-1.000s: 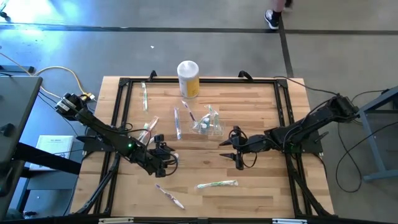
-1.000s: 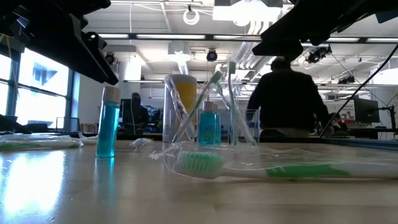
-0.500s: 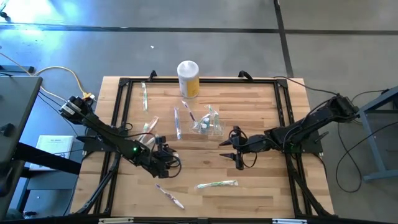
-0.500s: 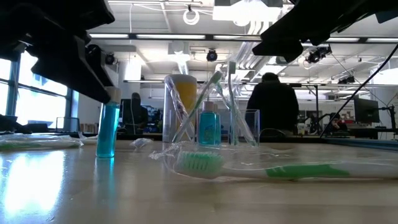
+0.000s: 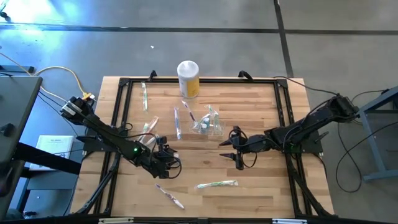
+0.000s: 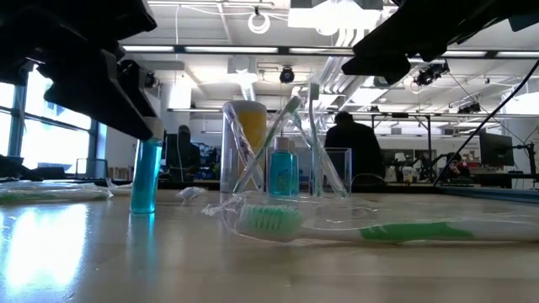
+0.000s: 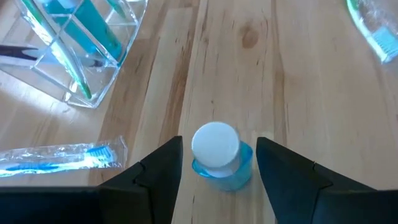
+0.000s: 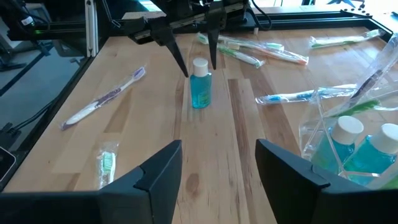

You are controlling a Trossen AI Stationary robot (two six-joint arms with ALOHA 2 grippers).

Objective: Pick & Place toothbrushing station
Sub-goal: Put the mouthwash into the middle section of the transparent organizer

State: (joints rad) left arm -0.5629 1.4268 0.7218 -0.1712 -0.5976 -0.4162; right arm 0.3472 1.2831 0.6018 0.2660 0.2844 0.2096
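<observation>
Bright overhead light on my table, strong backlight in the low view.

From above, my wooden table (image 5: 205, 124) is evenly lit and the shadows under my arms are soft. Glare washes pale blue over the concrete floor (image 5: 74, 43) at upper left. In the low view, ceiling lamps (image 6: 320, 15) and a window (image 6: 46, 126) shine toward the lens, so my arms show as black silhouettes, and the nearest tabletop is blurred. The green toothbrush (image 6: 354, 225) glints in its wrapper. In my left wrist view the blue bottle (image 7: 219, 155) looks slightly soft, perhaps too close to focus.
</observation>
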